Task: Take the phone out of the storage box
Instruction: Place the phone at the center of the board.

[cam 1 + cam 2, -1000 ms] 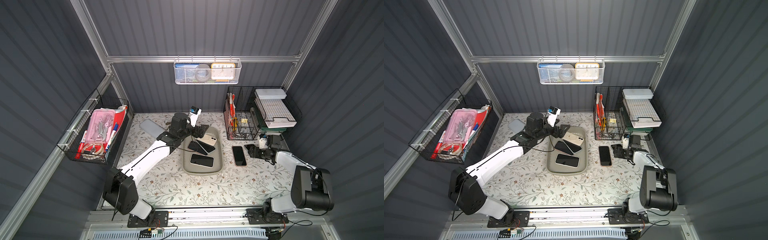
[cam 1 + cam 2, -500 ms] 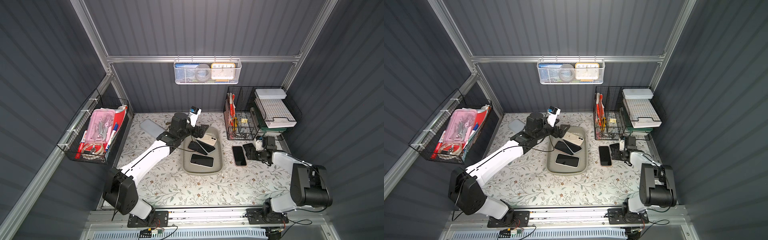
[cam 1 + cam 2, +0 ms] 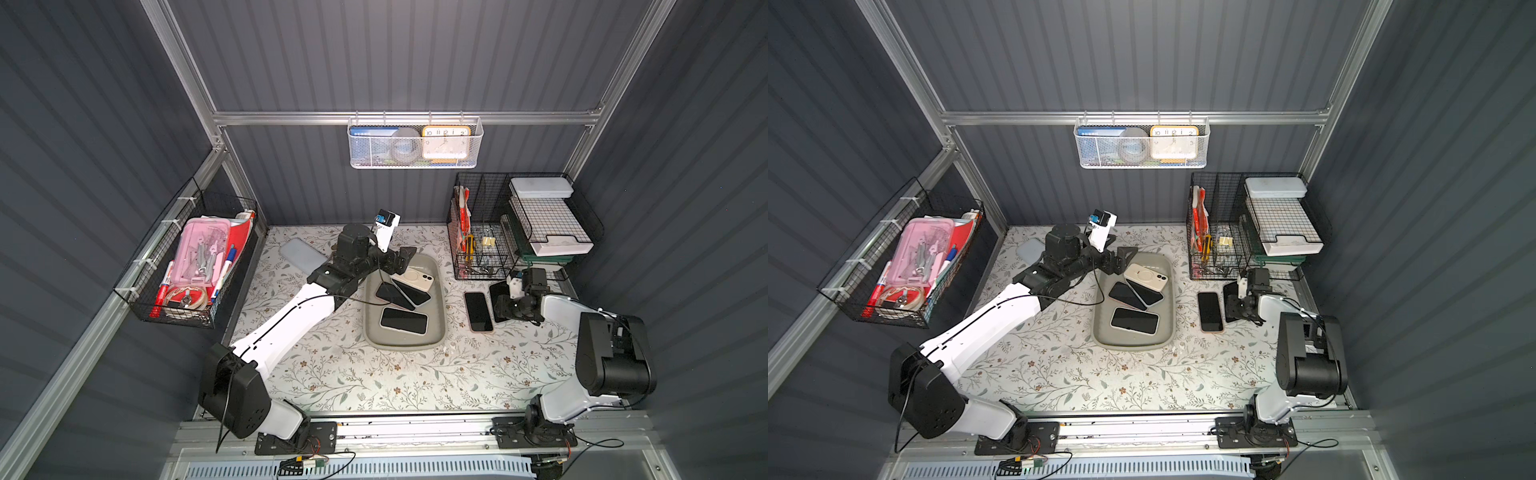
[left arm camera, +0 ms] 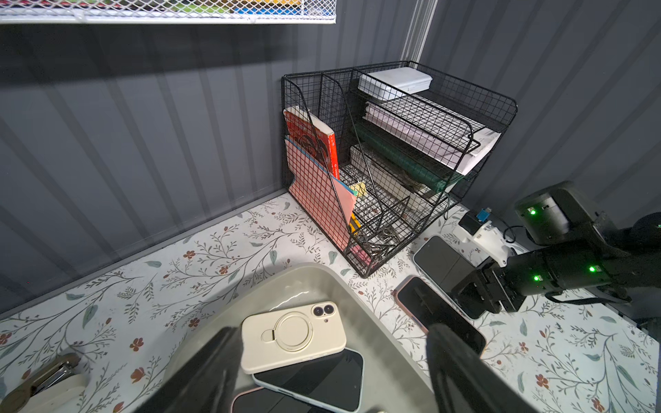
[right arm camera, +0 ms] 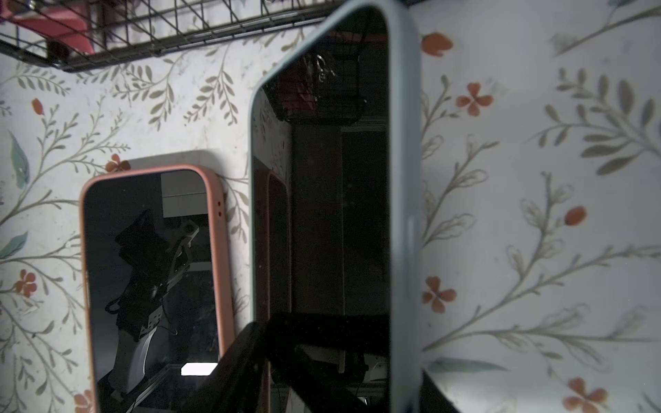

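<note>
Readable: clock (image 3: 446,141) numerals 10, 11, 12, 1, 2, seen through the white mesh basket (image 3: 374,156) on the back wall. Blue box (image 3: 368,133) next to it has a label, too small to read. Red book (image 4: 314,139) in the black wire rack (image 3: 478,249): cover print, illegible.

Storage box (image 3: 405,341) sits mid-worktop (image 3: 332,374) with four phones inside. Cream phone (image 4: 293,336) is face down at the far end, ring stand up, its near edge lying on a white-cased phone (image 4: 314,379). That one overlaps with a dark-screen phone (image 3: 392,294). Fourth phone (image 3: 404,321) is flat at the near end.

Left gripper (image 3: 397,261) hangs over the box's far end, jaws wide apart, one each side of the cream phone, gripping nothing. Left arm covers part of the pale slab (image 3: 297,257). Its black cable (image 3: 357,302) droops across the box's left rim.

Right of the box on the worktop: pink-cased phone (image 3: 478,311), screen up. Just beside it, blue-cased phone (image 5: 339,196), tilted. Right gripper (image 3: 505,308) is at its near end, a jaw on each long side. Clamped or merely alongside, cannot tell.

Left-wall wire basket (image 3: 187,270) holds markers and a pink case.
</note>
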Robot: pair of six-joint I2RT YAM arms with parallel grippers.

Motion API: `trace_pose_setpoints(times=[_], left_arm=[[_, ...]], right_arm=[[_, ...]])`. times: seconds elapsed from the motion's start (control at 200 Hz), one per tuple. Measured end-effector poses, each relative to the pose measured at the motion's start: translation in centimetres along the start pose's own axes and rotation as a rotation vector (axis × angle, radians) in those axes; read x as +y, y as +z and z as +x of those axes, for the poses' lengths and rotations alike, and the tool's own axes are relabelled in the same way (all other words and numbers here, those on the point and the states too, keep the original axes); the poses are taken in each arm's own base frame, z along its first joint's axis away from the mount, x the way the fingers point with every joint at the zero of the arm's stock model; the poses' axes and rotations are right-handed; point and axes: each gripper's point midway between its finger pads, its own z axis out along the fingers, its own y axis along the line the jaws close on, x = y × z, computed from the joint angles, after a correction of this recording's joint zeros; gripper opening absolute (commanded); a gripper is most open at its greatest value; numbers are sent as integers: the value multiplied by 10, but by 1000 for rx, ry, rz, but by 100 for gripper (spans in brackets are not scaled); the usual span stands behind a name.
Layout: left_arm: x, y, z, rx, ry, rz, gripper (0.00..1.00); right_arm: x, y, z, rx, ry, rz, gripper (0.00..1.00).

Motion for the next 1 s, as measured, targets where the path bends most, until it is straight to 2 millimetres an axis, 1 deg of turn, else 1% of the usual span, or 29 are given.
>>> trace_pose_setpoints(times=[0.145, 0.235, 0.49, 0.871, 0.931, 1.001], left_arm=[[0, 0, 0, 1, -1, 0, 85], [0, 0, 1, 2, -1, 1, 85], [0, 0, 1, 6, -5, 0, 85], [0, -1, -3, -1, -7, 1, 85], [0, -1, -3, 0, -9, 0, 85], [1, 0, -2, 3, -15, -4, 86]], right_arm=[[0, 1, 1, 7, -9, -3, 57], [0, 3, 1, 22, -11, -2, 61], [-1, 6, -6, 23, -49, 1, 72], [-4, 6, -6, 22, -64, 20, 78], [-6, 3, -6, 21, -61, 31, 79], [-8, -4, -8, 9, -56, 50, 80]])
